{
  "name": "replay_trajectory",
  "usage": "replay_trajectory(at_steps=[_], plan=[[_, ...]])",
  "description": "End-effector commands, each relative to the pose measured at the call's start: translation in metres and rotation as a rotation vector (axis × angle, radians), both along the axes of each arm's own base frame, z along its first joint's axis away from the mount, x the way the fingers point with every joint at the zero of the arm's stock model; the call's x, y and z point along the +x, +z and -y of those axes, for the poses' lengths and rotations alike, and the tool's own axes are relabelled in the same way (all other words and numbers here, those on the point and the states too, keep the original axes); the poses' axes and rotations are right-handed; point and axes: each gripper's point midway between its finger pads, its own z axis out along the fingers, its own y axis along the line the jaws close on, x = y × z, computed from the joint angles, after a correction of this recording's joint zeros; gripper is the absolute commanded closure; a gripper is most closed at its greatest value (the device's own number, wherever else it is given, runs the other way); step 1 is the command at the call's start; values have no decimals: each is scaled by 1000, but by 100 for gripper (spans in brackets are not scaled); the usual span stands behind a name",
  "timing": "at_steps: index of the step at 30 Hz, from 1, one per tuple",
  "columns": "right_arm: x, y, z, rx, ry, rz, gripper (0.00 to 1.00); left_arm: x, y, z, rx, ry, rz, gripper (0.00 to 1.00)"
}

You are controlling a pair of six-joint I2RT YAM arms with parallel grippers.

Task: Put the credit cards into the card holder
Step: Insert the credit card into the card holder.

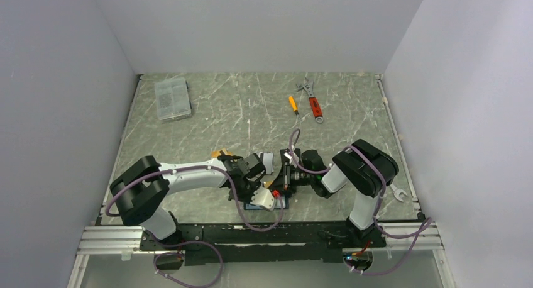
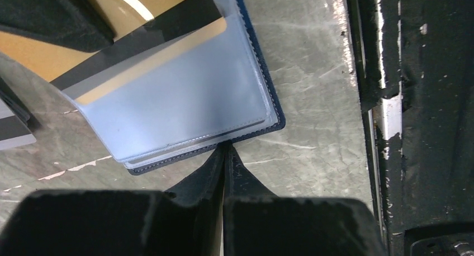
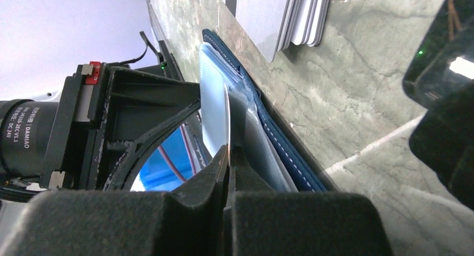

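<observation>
On the marbled desk (image 1: pixel 251 112) between white walls (image 1: pixel 63 80), the card holder (image 2: pixel 184 99) lies by the near edge, right claw (image 3: pixel 228 155) pinching its pale inside, left claw (image 2: pixel 225 155) clenched against its rim.

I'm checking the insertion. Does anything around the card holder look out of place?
Yes: an orange-tan credit card with a black stripe sits only partly in a clear pocket of the card holder, the rest sticking out past its mouth. The right gripper has its jaws pinched on one clear leaf. Nothing looks damaged.
</observation>
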Motion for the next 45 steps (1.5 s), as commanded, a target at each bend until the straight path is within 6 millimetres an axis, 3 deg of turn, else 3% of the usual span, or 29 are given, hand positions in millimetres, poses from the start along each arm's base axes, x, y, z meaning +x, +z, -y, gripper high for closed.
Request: replay_trajectory(at_steps=[1, 10, 20, 25, 29, 32, 36, 39, 45], plan=[[5, -14, 7, -78, -58, 35, 100, -37, -1, 4, -31, -73, -137, 93], [-4, -26, 12, -135, -42, 25, 100, -39, 1, 10, -41, -74, -142, 94], [-11, -36, 6, -241, 48, 20, 98, -18, -7, 12, -47, -37, -59, 97], [-18, -39, 17, -312, 39, -8, 77, -14, -2, 13, -60, -26, -49, 98], [-21, -34, 27, -377, 26, 3, 36, -9, 2, 12, -90, -10, -33, 100], [-20, -29, 30, -430, 20, 35, 23, -1, 15, 16, -174, 20, -32, 100], [-21, -24, 32, -489, 27, 52, 17, 13, 28, 19, -249, 76, -60, 100], [-27, -23, 35, -540, 31, 39, 12, 10, 32, 20, -274, 80, -86, 100], [-30, -19, 32, -641, 42, 82, 10, 27, 52, 14, -368, 170, -117, 100]])
